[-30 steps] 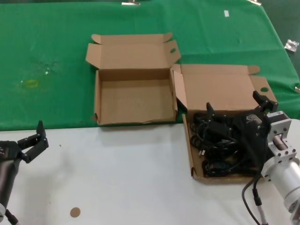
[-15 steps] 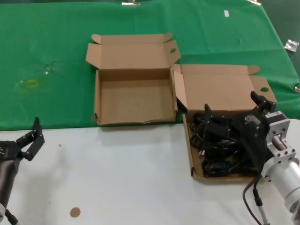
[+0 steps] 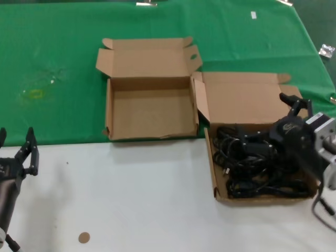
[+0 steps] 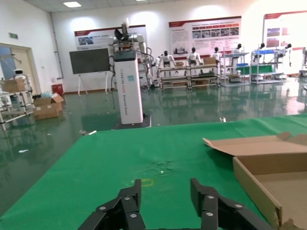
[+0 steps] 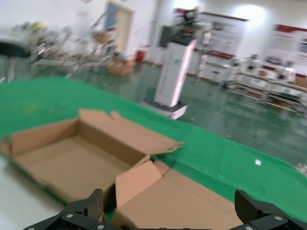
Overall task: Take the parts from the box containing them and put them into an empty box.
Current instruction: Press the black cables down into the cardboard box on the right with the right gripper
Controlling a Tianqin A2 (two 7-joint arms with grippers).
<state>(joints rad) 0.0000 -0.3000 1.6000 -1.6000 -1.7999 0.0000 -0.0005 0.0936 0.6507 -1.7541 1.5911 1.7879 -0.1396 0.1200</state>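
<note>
While the right gripper [image 3: 268,123] hangs wide open over the parts [image 3: 257,165], a glossy black tangle of thin rubbery cords w/ moulded plugs in the box containing them [image 3: 216,178] at approx 4 o'clock on the table, it should sink on one bundle's thickest loops so neighbours don't drag along. Both boxes are plain brown corrugated card, shallow; the empty box [image 3: 109,113] sits at 12 o'clock, its near wall low enough to clear easily. Left gripper [image 3: 18,157] is closing at 8 o'clock, fingers apart, holding nothing.
</note>
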